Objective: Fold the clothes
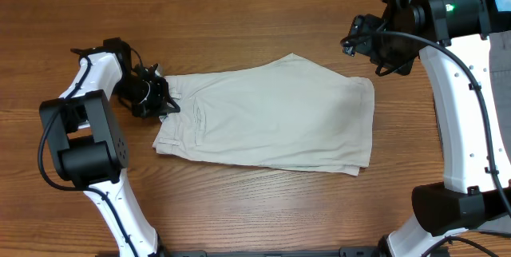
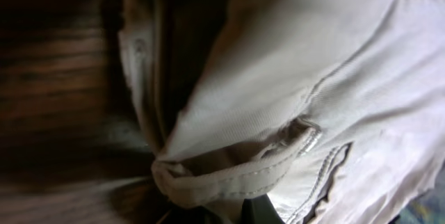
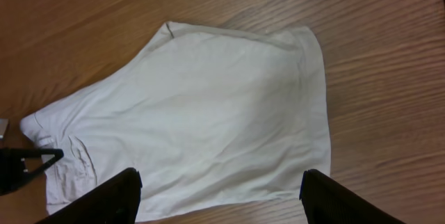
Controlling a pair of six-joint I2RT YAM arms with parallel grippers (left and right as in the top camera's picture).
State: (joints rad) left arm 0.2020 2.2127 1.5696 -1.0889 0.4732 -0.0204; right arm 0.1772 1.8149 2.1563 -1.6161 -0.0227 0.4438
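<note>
the beige chino shorts [image 1: 271, 113] lie flat mid-frame on the wooden surface [image 1: 239, 17], left end effector [image 1: 148, 93] seemingly clenched on the waistband [image 2: 229, 175] at their left edge, right end effector [image 3: 221, 179] spread empty at upper right, so a one-sided pull may drag or bunch them.

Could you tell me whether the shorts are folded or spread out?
Folded once lengthwise: the shorts lie flat, leg on leg, with doubled hems showing at the leg end.

A robotics lab, by the look — a cabled left arm [image 1: 86, 141] and right arm [image 1: 467, 121] flank a wood-grain table [image 1: 255, 17].
</note>
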